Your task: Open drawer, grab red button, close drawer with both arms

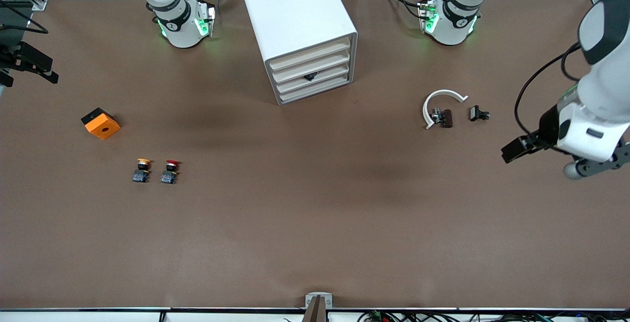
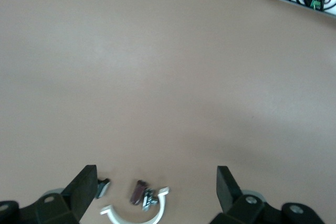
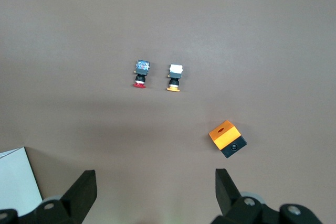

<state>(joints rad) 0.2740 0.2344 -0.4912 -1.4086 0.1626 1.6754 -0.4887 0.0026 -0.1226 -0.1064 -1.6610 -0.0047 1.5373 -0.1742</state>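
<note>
The red-capped button (image 1: 170,172) lies on the table toward the right arm's end, also in the right wrist view (image 3: 140,74). The white drawer cabinet (image 1: 298,21) stands between the arm bases with all drawers shut. One drawer (image 1: 310,77) has a small black handle. My right gripper (image 3: 156,182) is open and empty, high over the table at the left edge of the front view. My left gripper (image 1: 514,150) is open and empty in the air at the left arm's end, fingers apart in its wrist view (image 2: 157,179).
A yellow-capped button (image 1: 142,170) lies beside the red one. An orange square block (image 1: 101,123) lies farther from the front camera than both. A white C-shaped ring (image 1: 440,101), a dark part (image 1: 445,117) and a black part (image 1: 478,113) lie toward the left arm's end.
</note>
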